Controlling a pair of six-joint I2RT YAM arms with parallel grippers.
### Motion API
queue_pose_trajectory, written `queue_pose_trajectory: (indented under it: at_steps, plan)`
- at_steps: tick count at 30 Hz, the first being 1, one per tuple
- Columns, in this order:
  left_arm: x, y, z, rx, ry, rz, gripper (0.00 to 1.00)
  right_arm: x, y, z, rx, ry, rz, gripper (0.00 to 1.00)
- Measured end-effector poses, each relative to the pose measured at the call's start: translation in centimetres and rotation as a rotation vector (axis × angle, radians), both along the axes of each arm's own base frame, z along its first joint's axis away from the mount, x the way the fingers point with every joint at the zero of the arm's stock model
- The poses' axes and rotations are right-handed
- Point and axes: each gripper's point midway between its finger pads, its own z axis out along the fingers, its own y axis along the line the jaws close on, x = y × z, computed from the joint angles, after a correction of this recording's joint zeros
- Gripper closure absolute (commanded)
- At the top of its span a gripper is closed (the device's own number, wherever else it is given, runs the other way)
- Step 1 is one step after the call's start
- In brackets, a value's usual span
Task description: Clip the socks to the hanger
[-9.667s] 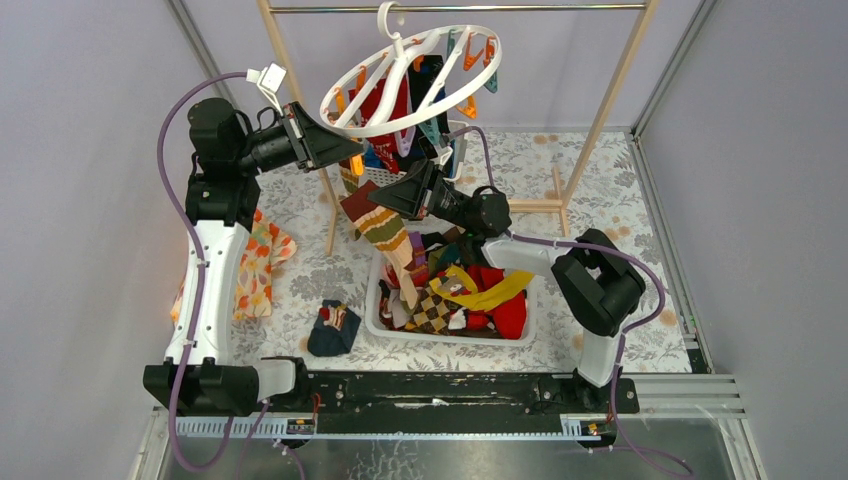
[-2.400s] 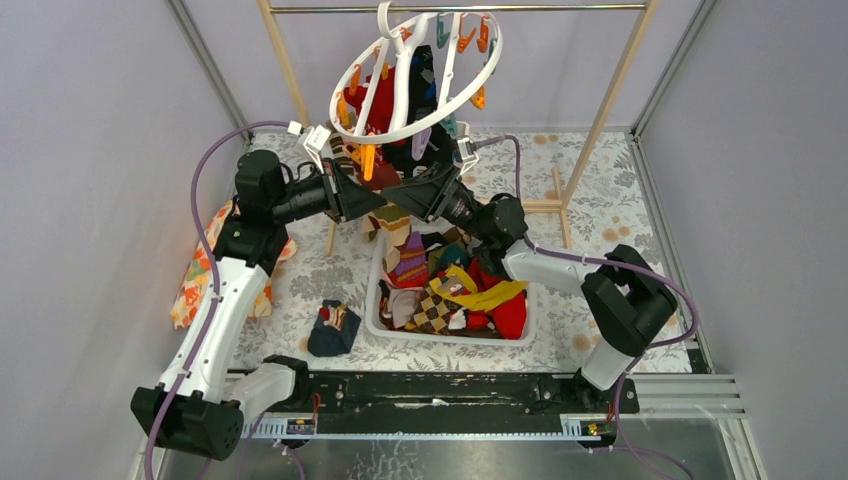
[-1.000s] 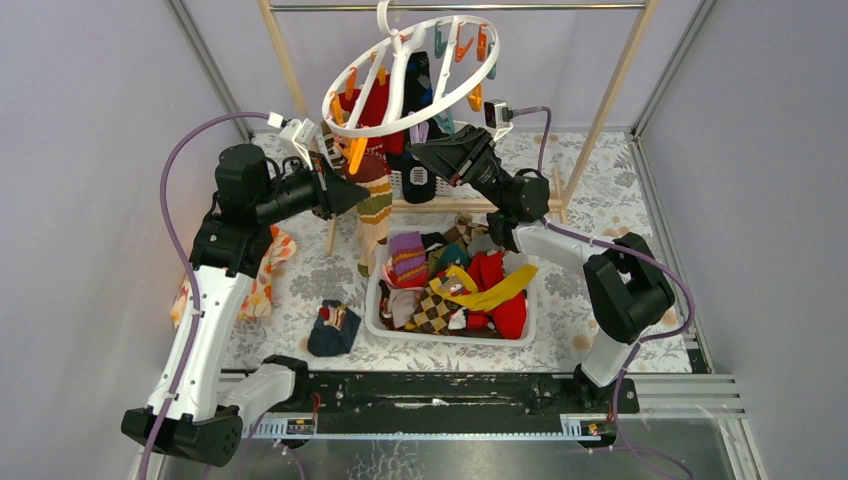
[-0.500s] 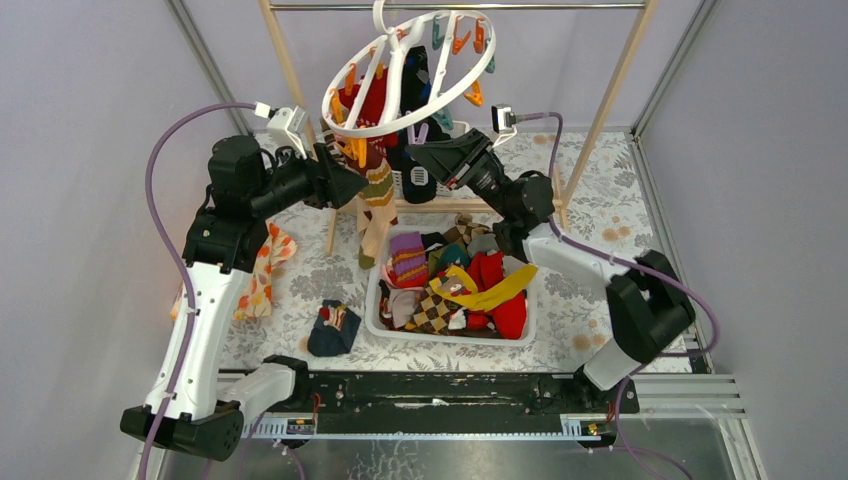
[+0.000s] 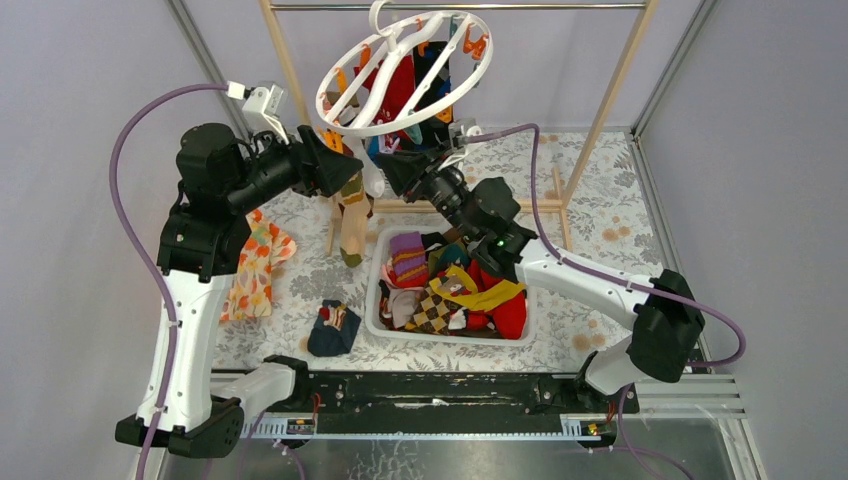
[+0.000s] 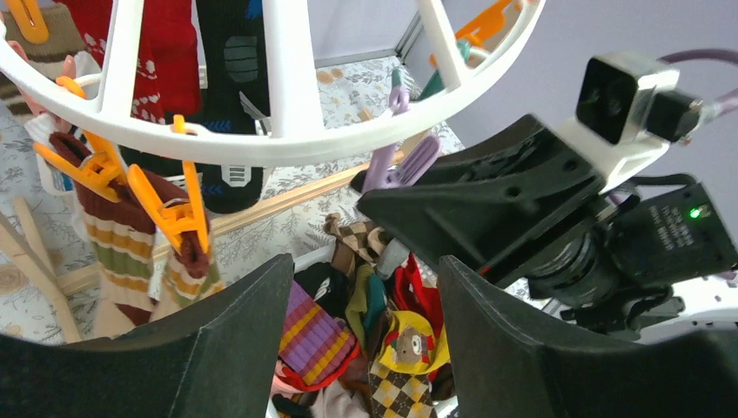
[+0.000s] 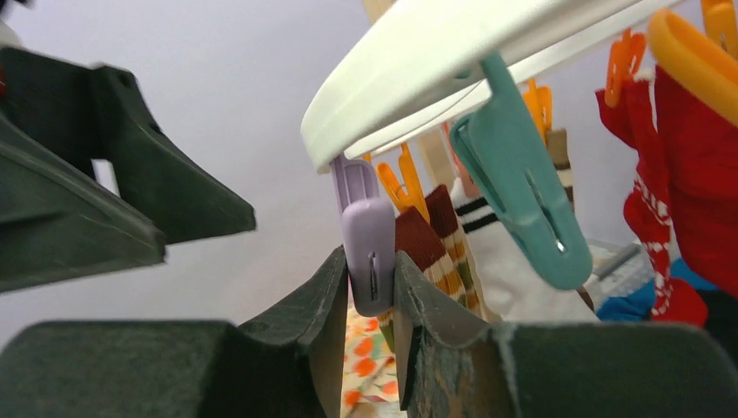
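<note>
Right end effector [image 7: 372,283] is pinched narrow on a lilac clip [image 7: 367,231] that hangs from the white hanger [image 7: 452,52] just above it. Left end effector [image 6: 364,270] gapes wide and empty just below the hanger's ring. To its left, a brown striped sock [image 6: 117,248] hangs from an orange clip [image 6: 178,213]. More socks [image 5: 450,290] fill the white basket [image 5: 375,300] beneath.

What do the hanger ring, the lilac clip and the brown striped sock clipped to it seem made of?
The hanger looks like moulded plastic, smooth white with a soft sheen. The lilac clip seems plastic too, matte with a moulded slot. The striped sock is knitted fabric: soft-textured, hanging limp.
</note>
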Motion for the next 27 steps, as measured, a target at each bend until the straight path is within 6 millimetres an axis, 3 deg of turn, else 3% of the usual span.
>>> queue_pose_trajectory:
  at_steps: [5, 12, 19, 27]
  plan:
    - [1.0, -0.3, 0.4, -0.022, 0.019, 0.004, 0.32, 0.4, 1.2, -1.4, -0.092, -0.024, -0.074, 0.96]
    - [3.4, -1.1, -0.6, -0.024, 0.076, 0.002, 0.29, 0.1, 1.6, -1.0, -0.154, -0.073, -0.147, 0.97]
    - [3.1, -2.8, -0.1, -0.021, 0.056, -0.044, 0.25, -0.3, 1.5, -0.7, -0.199, -0.12, -0.21, 0.97]
    - [3.1, -3.2, -0.2, -0.01, 0.05, -0.057, 0.25, -0.5, 1.4, -0.6, -0.222, -0.146, -0.231, 0.98]
